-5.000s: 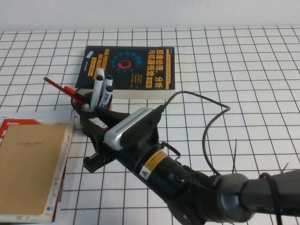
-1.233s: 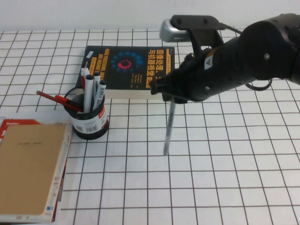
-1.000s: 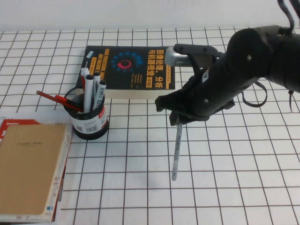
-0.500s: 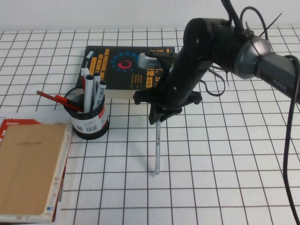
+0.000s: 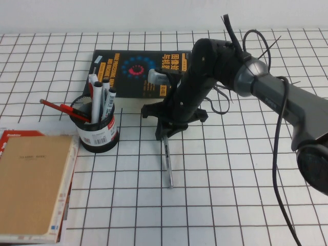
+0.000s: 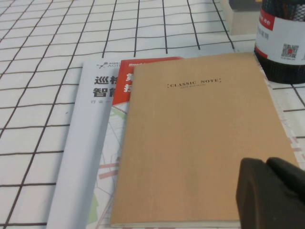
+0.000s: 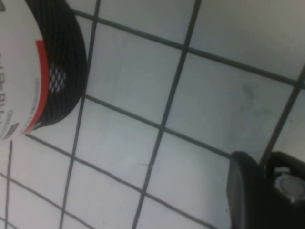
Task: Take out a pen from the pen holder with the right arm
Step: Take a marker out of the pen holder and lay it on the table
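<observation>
The right hand (image 5: 165,132), pinching the pen (image 5: 168,164), had dropped lower over the middle of the surface (image 5: 256,169), pen tip near it and well clear of the holder (image 5: 97,134): extraction judged complete. The left hand (image 6: 271,195), pressed together, hovered over the notebook (image 6: 200,138).

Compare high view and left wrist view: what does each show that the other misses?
High only: right hand over mid-table, gripping a pen that hangs down; black book. Left wrist only: left hand low over the tan notebook, its CLASSIC NOTE print. Both: pen holder, notebook, grid table.
</observation>
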Robot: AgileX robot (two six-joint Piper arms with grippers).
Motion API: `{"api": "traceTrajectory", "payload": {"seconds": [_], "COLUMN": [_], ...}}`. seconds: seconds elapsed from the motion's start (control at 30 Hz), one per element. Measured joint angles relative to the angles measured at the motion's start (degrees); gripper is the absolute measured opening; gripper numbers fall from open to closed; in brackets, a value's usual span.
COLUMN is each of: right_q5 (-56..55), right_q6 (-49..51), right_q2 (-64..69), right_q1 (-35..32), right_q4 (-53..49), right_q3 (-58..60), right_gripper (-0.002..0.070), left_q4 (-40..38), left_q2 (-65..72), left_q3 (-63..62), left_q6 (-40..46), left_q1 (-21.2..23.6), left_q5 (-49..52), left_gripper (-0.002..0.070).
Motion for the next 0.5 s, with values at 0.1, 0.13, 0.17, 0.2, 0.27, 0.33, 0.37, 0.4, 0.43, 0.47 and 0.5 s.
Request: {"api": "traceTrajectory", "payload": {"seconds": [0.1, 0.13, 0.17, 0.2, 0.27, 0.33, 0.37, 0.4, 0.43, 0.47, 0.5], "right_q5": [-1.09, -1.55, -1.76, -2.16, -2.43, -2.67, -2.80, -2.90, -2.90, -2.90, -2.90], "right_q6": [-0.08, -0.23, -0.23, -0.31, -0.31, -0.45, -0.45, -0.45, -0.45, -0.45, -0.45], "right_q2": [0.53, 0.75, 0.76, 0.76, 0.76, 0.76, 0.64, 0.57, 0.40, 0.09, -0.41], "right_q1": [0.00, 0.00, 0.00, 0.00, 0.00, 0.00, 0.00, 0.00, 0.00, 0.00, 0.00], "right_q4": [-0.15, -0.38, -0.49, -0.39, -0.16, 0.05, 0.15, 0.04, -0.30, -0.57, -1.19], "right_q3": [0.00, 0.00, 0.00, 0.00, -0.15, -0.14, -0.14, -0.14, -0.14, -0.14, -0.03], "right_gripper": [0.0069, 0.0092, 0.0122, 0.0160, 0.0240, 0.0300, 0.0322, 0.0336, 0.0344, 0.0350, 0.0355], "left_q4": [0.00, 0.00, 0.00, 0.00, 0.00, 0.00, 0.00, 0.00, 0.00, 0.00, 0.00], "left_q2": [0.00, 0.00, 0.00, 0.00, 0.00, 0.00, 0.00, 0.00, 0.00, 0.00, 0.00], "left_q3": [0.00, 0.00, 0.00, 0.00, 0.00, 0.00, 0.00, 0.00, 0.00, 0.00, 0.00], "left_q6": [0.00, 0.00, 0.00, 0.00, 0.00, 0.00, 0.00, 0.00, 0.00, 0.00, 0.00], "left_q1": [0.00, 0.00, 0.00, 0.00, 0.00, 0.00, 0.00, 0.00, 0.00, 0.00, 0.00], "left_q5": [0.00, 0.00, 0.00, 0.00, 0.00, 0.00, 0.00, 0.00, 0.00, 0.00, 0.00], "left_gripper": [-0.0004, -0.0004, -0.0004, -0.0004, -0.0004, -0.0005, -0.0005, -0.0004, -0.0004, -0.0004, -0.0004]}}
